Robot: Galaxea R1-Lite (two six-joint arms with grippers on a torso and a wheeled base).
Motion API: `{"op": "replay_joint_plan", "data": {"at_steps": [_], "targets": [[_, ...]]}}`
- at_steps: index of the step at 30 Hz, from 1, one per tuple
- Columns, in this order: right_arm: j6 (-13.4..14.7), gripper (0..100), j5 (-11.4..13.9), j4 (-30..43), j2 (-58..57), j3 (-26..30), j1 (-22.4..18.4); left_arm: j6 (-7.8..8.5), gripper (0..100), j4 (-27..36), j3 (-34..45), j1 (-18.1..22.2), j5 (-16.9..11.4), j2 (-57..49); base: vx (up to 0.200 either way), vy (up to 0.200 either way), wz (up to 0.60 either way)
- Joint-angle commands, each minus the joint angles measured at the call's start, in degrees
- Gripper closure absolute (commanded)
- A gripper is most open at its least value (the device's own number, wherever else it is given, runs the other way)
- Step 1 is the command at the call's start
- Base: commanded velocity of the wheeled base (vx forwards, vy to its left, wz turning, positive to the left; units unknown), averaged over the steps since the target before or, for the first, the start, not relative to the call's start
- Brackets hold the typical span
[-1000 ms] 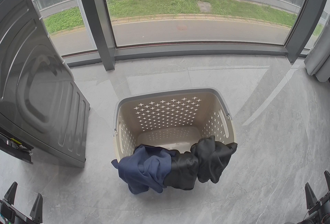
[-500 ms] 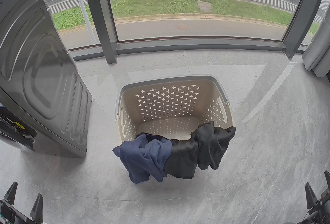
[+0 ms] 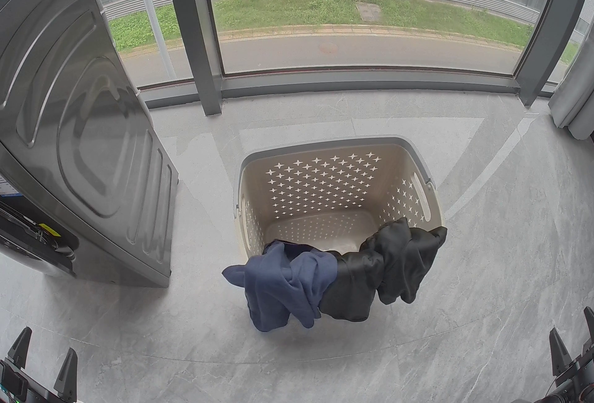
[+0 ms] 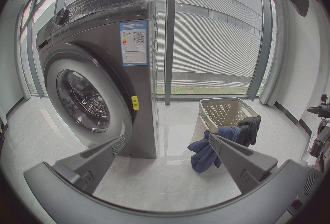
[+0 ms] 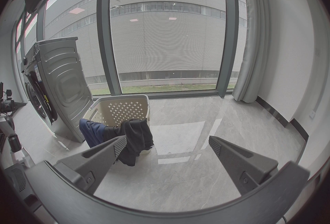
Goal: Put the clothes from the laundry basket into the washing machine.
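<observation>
grey marble floor (image 3: 495,274) before tall windows (image 3: 371,20). your washing machine (image 4: 103,63) carries a blue-edged label (image 4: 133,43) and a yellow sticker (image 4: 135,102) — print too small to read. a blue garment (image 3: 281,286) and a black garment (image 3: 383,274) drape over the near rim of the laundry basket (image 3: 334,143), beside the machine. your left end effector (image 4: 166,139) and right end effector (image 5: 166,141) gape wide — both empty.

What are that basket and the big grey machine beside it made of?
Laundry basket: looks like matte beige moulded plastic, walls punched with star-shaped holes. Washing machine: apparently painted sheet metal, dark grey with a soft sheen and pressed ribs on its side.
</observation>
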Motion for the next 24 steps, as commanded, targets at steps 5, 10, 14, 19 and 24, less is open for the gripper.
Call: {"op": "replay_joint_plan", "data": {"at_steps": [5, 10, 14, 19, 24], "targets": [[-0.01, 0, 0.01, 0.0, -0.22, 0.92, 0.02, -0.01, 0, 0.0, 0.92, 0.03, 0.01, -0.57, 0.0, 0.2, 0.0], [-0.01, 0, 0.01, 0.0, -0.22, 0.92, 0.02, -0.01, 0, 0.0, 0.92, 0.03, 0.01, -0.57, 0.0, 0.08, 0.0], [-0.01, 0, 0.01, 0.0, -0.22, 0.92, 0.02, -0.01, 0, 0.0, 0.92, 0.03, 0.01, -0.57, -0.05, 0.0, 0.0], [-0.01, 0, 0.01, 0.0, -0.22, 0.92, 0.02, -0.01, 0, 0.0, 0.92, 0.03, 0.01, -0.57, -0.2, 0.0, 0.0], [-0.01, 0, 0.01, 0.0, -0.22, 0.92, 0.02, -0.01, 0, 0.0, 0.92, 0.03, 0.01, -0.57, -0.2, 0.0, 0.0]]}}
